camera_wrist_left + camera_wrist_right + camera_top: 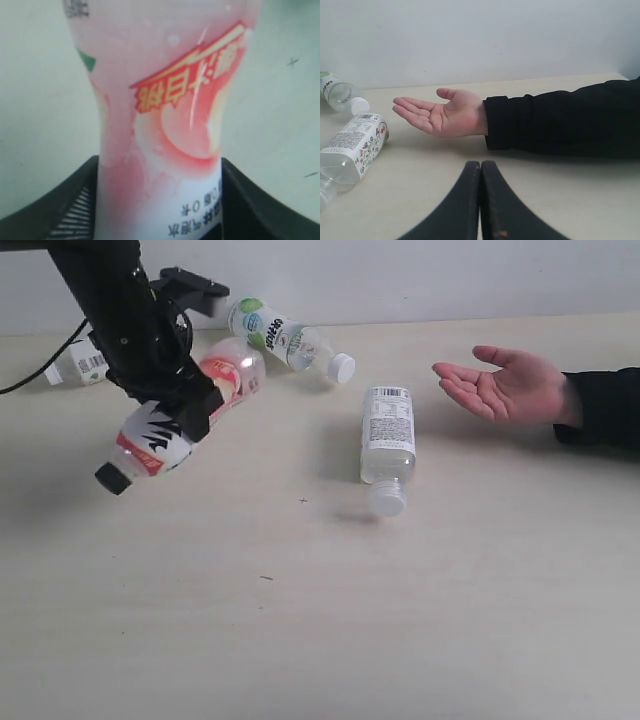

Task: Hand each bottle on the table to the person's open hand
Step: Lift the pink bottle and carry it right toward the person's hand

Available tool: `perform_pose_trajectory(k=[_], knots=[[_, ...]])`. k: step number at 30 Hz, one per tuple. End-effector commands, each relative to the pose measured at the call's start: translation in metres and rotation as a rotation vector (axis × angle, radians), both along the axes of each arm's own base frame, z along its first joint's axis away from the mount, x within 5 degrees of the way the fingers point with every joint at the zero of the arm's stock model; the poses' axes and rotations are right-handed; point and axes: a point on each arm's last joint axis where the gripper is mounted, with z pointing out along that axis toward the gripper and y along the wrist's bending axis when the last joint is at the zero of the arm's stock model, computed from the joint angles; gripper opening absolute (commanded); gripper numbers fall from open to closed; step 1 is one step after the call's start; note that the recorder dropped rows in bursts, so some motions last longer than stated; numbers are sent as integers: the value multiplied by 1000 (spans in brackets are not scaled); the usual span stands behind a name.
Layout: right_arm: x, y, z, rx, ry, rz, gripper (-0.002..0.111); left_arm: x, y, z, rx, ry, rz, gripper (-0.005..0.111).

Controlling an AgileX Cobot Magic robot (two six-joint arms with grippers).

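Plain white wall [450, 275] at the back, thin black cable [45, 368] trailing off the left edge.

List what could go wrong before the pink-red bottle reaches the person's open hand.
1. The left hand grips the pink-red bottle on its smooth label, tilted cap-down; it might slip out.
2. The white-barcode bottle lies between it and the person's open hand; a low path could knock it.
3. The palm is only slightly cupped, so a released bottle may roll off.
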Motion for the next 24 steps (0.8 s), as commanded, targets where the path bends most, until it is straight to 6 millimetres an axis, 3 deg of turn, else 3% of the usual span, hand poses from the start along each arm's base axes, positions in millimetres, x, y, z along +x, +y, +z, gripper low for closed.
perform_pose_trajectory(k=[1, 15, 19, 24], knots=[[0, 0, 0, -7, -12, 0, 0, -18, -24, 28, -71, -27, 128, 0], [0, 0, 0, -7, -12, 0, 0, -102, -155, 52, -340, -108, 144, 0], [0, 0, 0, -7, -12, 0, 0, -106, -181, 58, -387, -87, 178, 0], [0, 0, 0, -7, -12, 0, 0, -93, -208, 58, -412, -46, 215, 0]])
